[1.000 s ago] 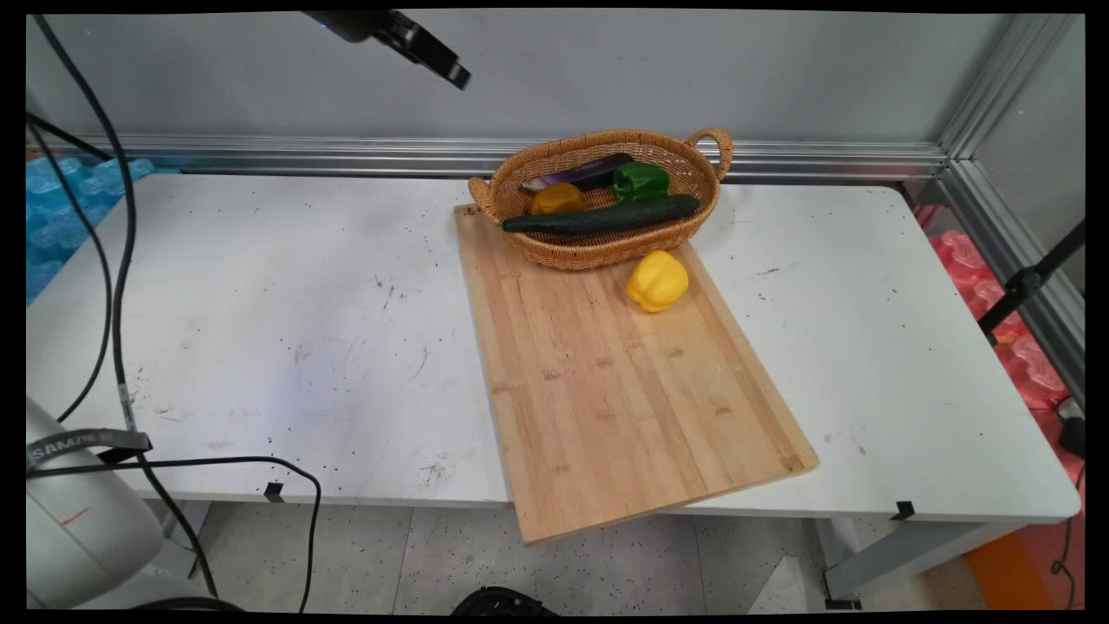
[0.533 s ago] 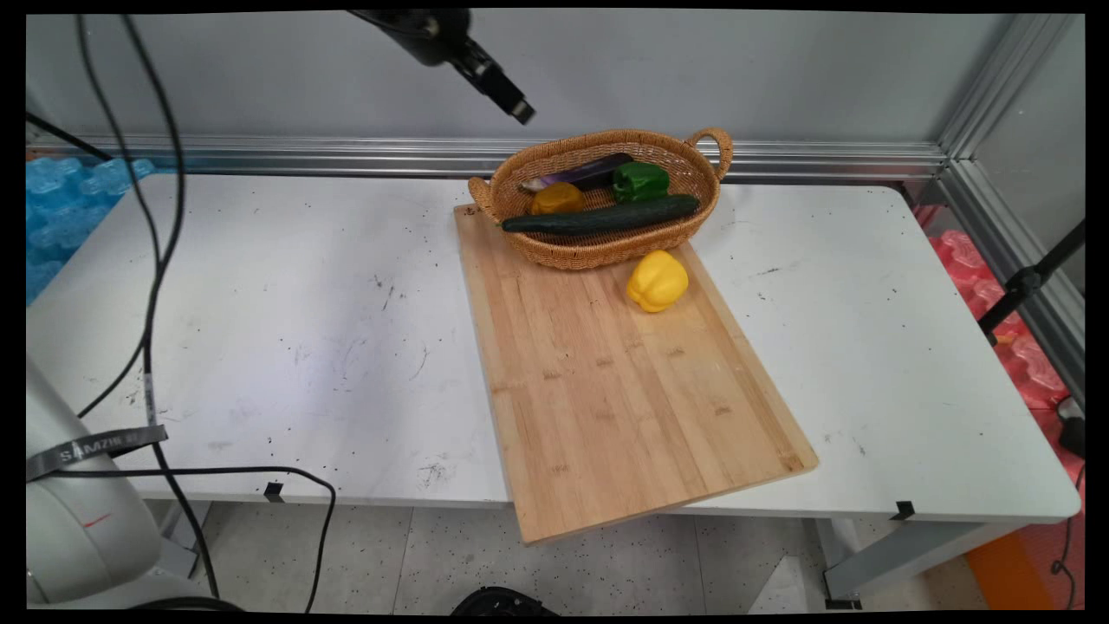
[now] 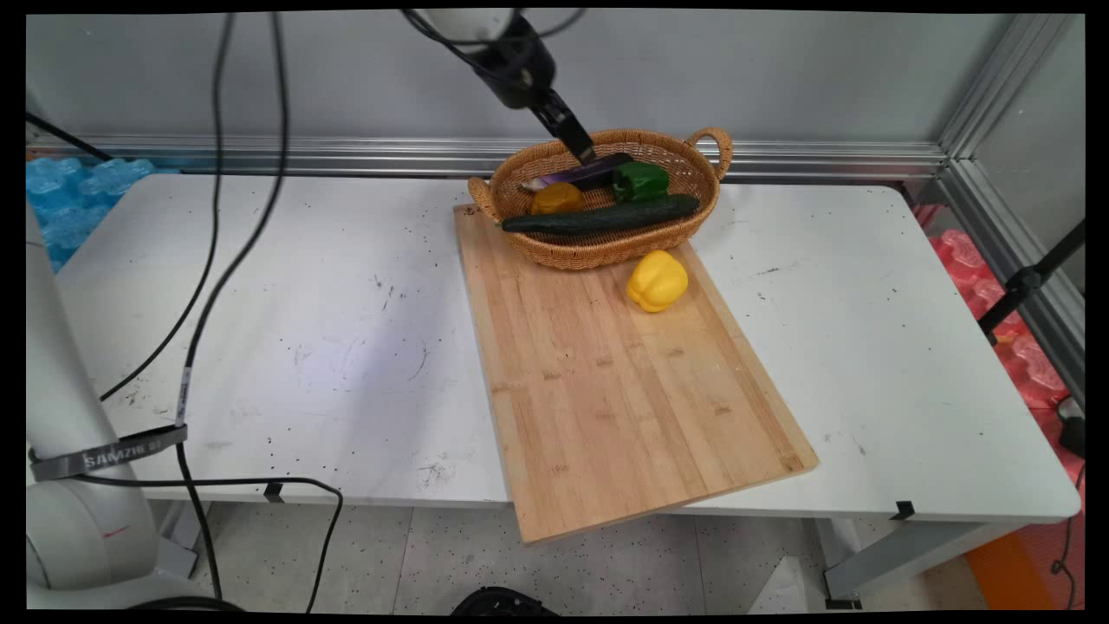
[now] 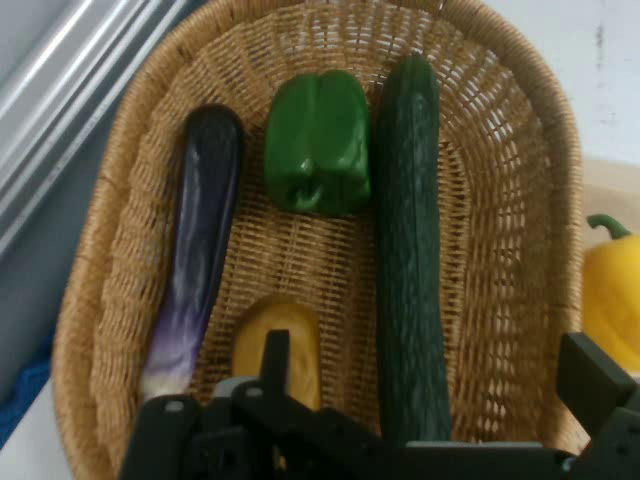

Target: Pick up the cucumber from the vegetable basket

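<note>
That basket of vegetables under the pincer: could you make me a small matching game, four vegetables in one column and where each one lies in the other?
Things:
1. eggplant
2. green pepper
3. cucumber
4. yellow pepper

Places:
A. on the cutting board, outside the basket
B. in the basket, between the eggplant and the cucumber
C. in the basket, along the wall-side rim
D. in the basket, along the side nearest the yellow pepper

Pairs: 1-C, 2-B, 3-D, 4-A
</note>
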`<state>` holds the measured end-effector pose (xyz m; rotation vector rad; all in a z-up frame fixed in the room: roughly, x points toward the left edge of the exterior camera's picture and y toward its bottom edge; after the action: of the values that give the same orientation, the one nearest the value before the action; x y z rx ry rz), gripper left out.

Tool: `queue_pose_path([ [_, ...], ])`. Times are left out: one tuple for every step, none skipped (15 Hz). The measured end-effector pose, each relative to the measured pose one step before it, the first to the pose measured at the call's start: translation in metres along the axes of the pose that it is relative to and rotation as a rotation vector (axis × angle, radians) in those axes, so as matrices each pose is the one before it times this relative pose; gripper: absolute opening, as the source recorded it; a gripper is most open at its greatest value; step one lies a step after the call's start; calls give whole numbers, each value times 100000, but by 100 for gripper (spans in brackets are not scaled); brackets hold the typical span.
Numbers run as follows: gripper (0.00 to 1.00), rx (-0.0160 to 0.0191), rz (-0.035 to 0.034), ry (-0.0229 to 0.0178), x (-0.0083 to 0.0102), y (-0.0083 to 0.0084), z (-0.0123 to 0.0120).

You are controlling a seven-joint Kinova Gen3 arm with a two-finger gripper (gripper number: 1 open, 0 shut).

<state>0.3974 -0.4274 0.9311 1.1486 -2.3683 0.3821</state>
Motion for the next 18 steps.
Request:
queue_pose_path([
  [100,239,-239,-1213,523,126,1239],
  [100,219,-350,-1333,508,144,1262],
  [100,110,-462,-1170,429,134,1066],
  [100,41,-548,-1203,388,126,1030],
  [100,11,-392,-828,248,80,670],
  [100,22,-608,-1481,392,132,1142],
  [100,1,-503,-1280,291,97,911],
  [100,-110,-535,-1696,342,147,1163],
  [100,-85,-304,-1002,187,82,670],
  [100,-158,-241,-989,166,101,636],
  [100,-169,-276,-1135,175,105,721],
  [100,-156,-197,-1074,150,129,655],
  [100,-41,-171,-882,101,85,509],
  [100,-42,-155,-1008,115,113,570],
  [100,26,-165,-767,63,81,412],
  [100,1,-85,-605,51,75,326],
  [100,-23,-36,-661,50,93,347],
  [100,-61,9,-784,40,119,395],
])
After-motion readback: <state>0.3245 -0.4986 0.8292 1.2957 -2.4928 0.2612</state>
